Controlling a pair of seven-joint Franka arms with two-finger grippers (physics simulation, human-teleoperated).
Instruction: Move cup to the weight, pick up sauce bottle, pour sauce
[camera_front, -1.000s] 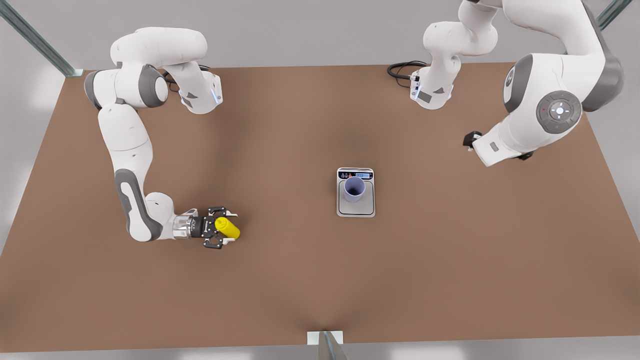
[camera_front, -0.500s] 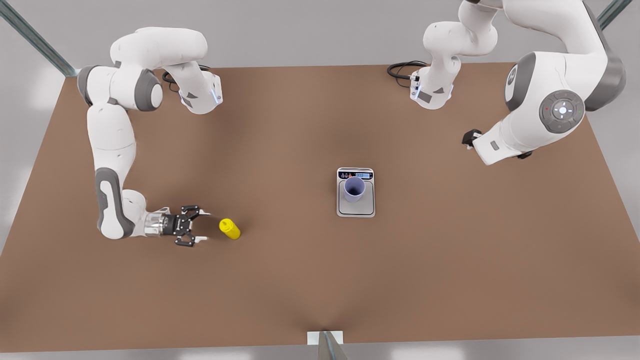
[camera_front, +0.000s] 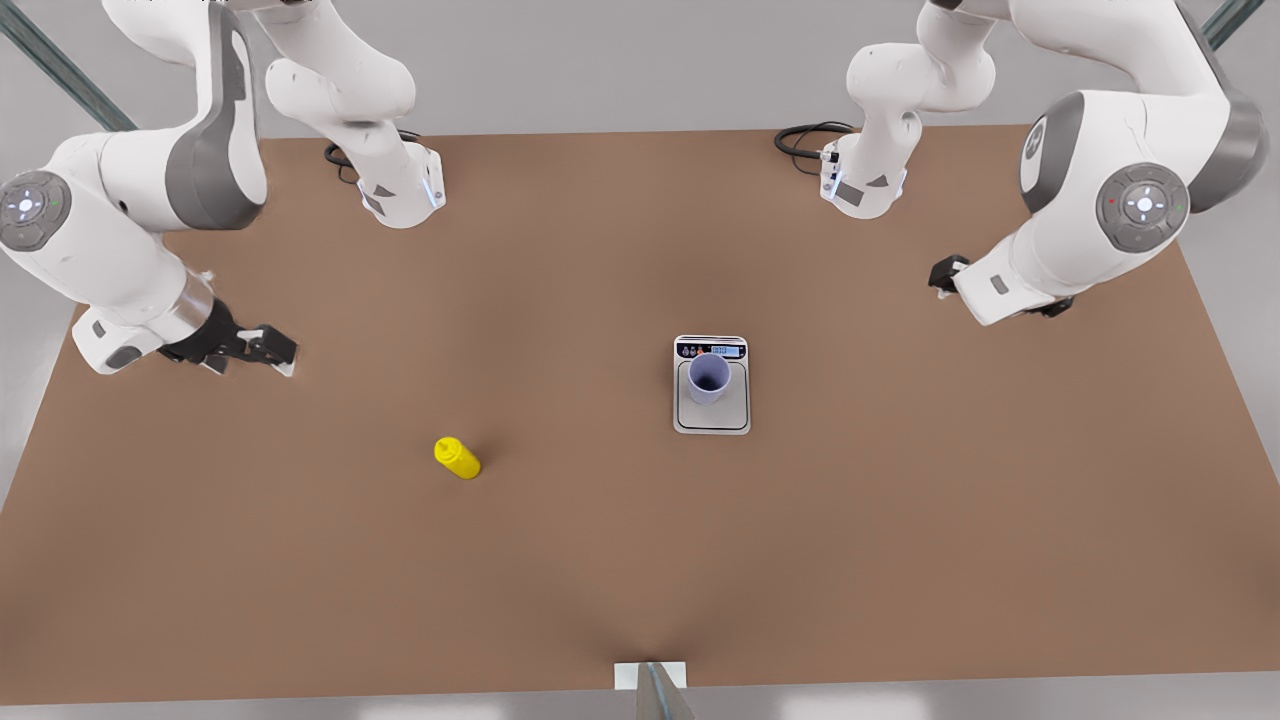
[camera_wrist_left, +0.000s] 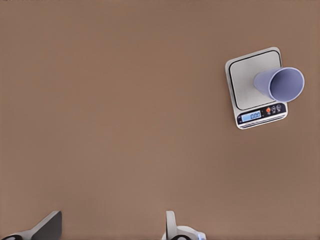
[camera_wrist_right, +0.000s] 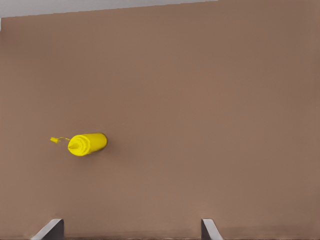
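The lavender-blue cup (camera_front: 709, 378) (camera_wrist_left: 280, 84) stands on the plate of the weight (camera_front: 712, 421) (camera_wrist_left: 247, 80), a silver-grey scale with its blue display lit, mid-table. The yellow sauce bottle (camera_front: 458, 458) (camera_wrist_right: 89, 144) rests alone on the table toward the front view's left, touched by nothing. My right gripper (camera_front: 275, 355) (camera_wrist_right: 130, 231) hangs open and empty well off the bottle, near the front view's left edge. My left gripper (camera_front: 942, 272) (camera_wrist_left: 110, 229) waits at the front view's right, open, with the cup and scale some way ahead of it.
The brown table (camera_front: 600, 560) carries both arm bases (camera_front: 400, 195) (camera_front: 865, 185) at its far edge, with a black cable (camera_front: 800, 140) beside each. A metal bracket (camera_front: 650, 685) sits at the near edge. A small yellow streak (camera_wrist_right: 57, 140) lies by the bottle's nozzle.
My right gripper, which was around the sauce bottle, drew back from it and swung up and away toward the front view's left. The bottle stayed put. My left arm barely shifted.
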